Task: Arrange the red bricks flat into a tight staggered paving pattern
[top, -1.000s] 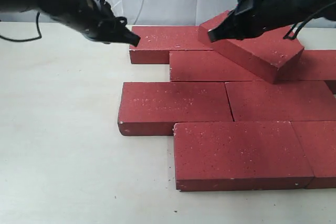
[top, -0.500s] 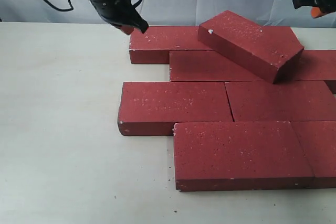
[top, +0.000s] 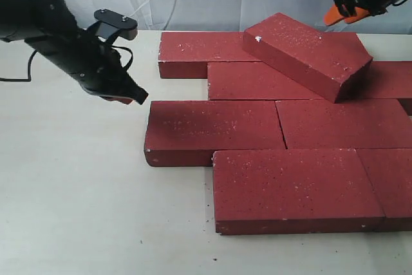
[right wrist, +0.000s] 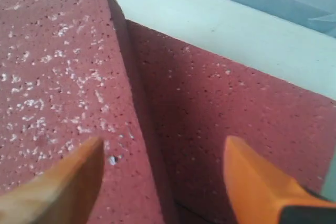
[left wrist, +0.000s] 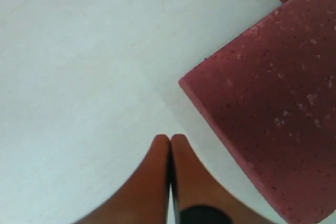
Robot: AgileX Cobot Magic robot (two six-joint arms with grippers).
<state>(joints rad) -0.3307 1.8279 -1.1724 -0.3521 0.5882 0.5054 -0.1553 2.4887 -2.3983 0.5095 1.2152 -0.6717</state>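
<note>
**Red paving laid in rows, one brick riding on top**

Red bricks lie flat on the pale table in staggered rows, edge to edge. And there is the odd one out: the tilted brick sits askew on top of the back rows, turned at an angle to the courses below it, with its speckled top face sloping.

Take everything from that tilted brick. The flat rows run beneath it and out in front of it, toward the camera, with the joints offset from row to row.

Well off to its left, over bare table, hangs the left claw. The left wrist view settles its state: the left claw has its orange fingers pressed flat together, clenched on nothing. A flat brick has its corner close by the fingertips, and a strip of table shows between them.

Up behind the tilted brick's right end, high and clear of it, hangs the right claw. The right wrist view shows the right claw released, orange fingers spread wide and empty. It looks down on the tilted brick, whose long edge overhangs the flat brick underneath.
</note>
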